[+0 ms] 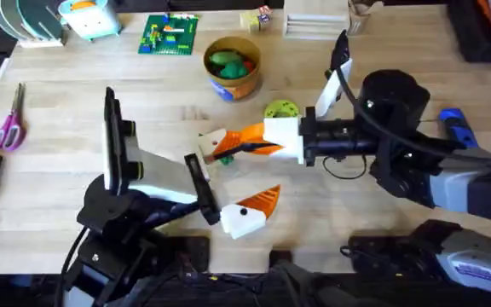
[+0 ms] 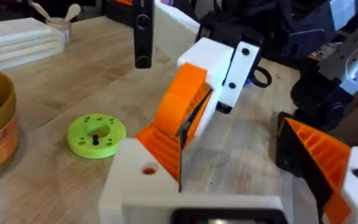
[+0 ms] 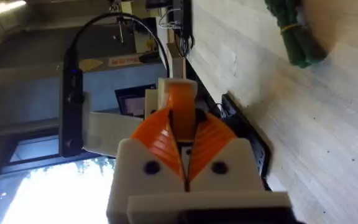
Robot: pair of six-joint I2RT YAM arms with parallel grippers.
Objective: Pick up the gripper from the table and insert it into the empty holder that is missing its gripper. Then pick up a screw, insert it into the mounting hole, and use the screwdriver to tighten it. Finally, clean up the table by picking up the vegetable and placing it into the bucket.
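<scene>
Overhead view of a wooden worktop [image 1: 66,162] with two robot arms meeting near its middle. The right gripper [image 1: 247,141] reached in from the right, its white fingers closed narrowly on the orange fingertip gripper [image 3: 180,102], a small ribbed wedge pinched between the two orange pads. The left gripper [image 1: 233,177] had its fingers spread wide. One finger [image 1: 261,201] carried its orange pad. The other was the holder [image 2: 138,180], a white block, and the held wedge sat right at it, touching or nearly so; whether it was fully seated could not be told.

The wedge looked like light, rigid plastic, unlikely to bend or break. Its ribbed face should give grip, while the smooth tapered sides could slip, so a hold across the flat sides near the thick end seemed safest.

The blue screwdriver [image 1: 453,124] lay far to the right, partly behind the right arm. The dark-green vegetable [image 3: 294,31] lay on the worktop close to the two grippers; it looked soft and light, best taken across its middle. The bucket [image 1: 254,53] stood farther back, with green items inside. No screw could be made out.
</scene>
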